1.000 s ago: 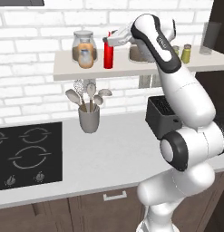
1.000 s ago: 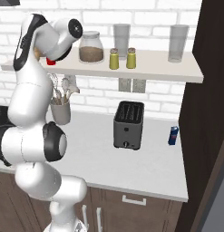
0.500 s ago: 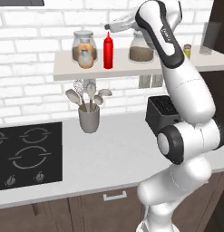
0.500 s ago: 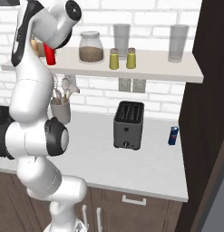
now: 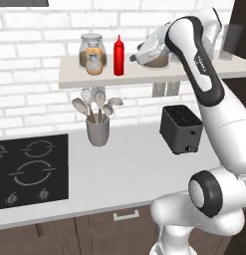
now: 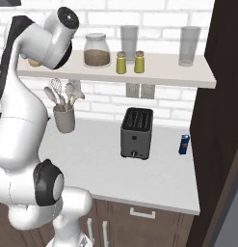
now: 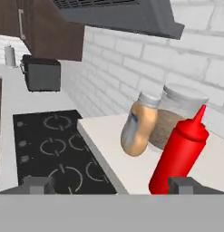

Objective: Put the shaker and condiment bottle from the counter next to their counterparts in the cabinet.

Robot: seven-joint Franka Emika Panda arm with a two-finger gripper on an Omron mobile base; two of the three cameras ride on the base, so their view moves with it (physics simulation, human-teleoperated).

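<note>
1. The red bottle (image 5: 118, 55) is standing upright on the shelf (image 5: 144, 74), just beside the orange bottle (image 5: 94, 63) and a glass jar (image 5: 91, 47).
2. The gripper (image 7: 111, 185) is hovering just off the red bottle, jaws spread apart and gripping nothing; in the hand view the bottle is sitting near the right fingertip (image 7: 182, 184).
3. Two shakers (image 6: 130, 62) are standing side by side on the shelf, right of a second jar (image 6: 97, 49) and in front of a glass (image 6: 129, 42).
4. On the tabletop (image 6: 139, 169): toaster (image 6: 137, 133), utensil cup (image 5: 97, 130), blue bottle (image 6: 184, 144).
5. A stove (image 5: 25, 169) is sitting at the left.
</note>
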